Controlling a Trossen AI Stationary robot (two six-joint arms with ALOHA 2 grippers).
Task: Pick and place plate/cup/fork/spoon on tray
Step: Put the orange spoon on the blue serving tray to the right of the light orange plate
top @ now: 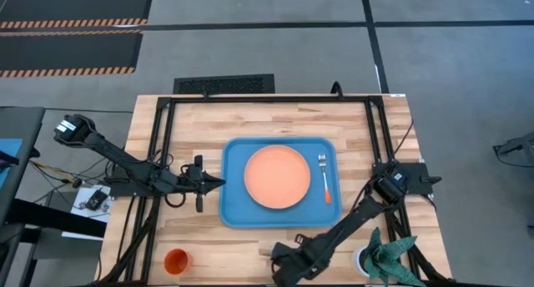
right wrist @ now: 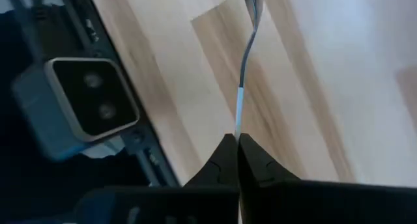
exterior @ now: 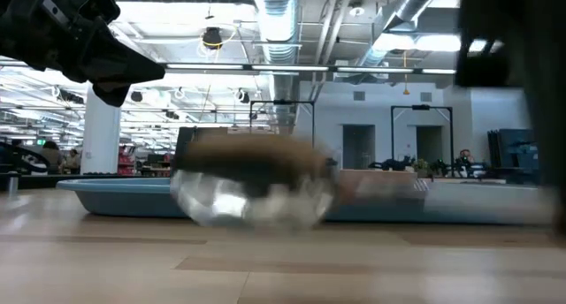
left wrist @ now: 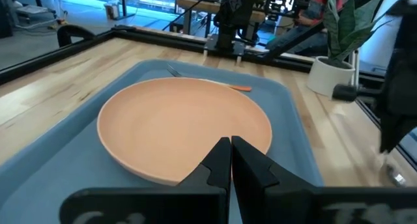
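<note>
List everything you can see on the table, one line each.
table: one, light wood, under everything
tray: one, blue, middle of the table
plate: one, salmon-orange, on the tray
fork: one, silver with orange handle, on the tray between the plate and the right rim
cup: one, bright orange, near left corner, off the tray
spoon: one, silver, off the tray, by the near edge
plant: one, green in a white pot, near right corner
left gripper: one, dark, shut and empty, at the tray's left rim
right gripper: one, dark, shut on the spoon's handle
</note>
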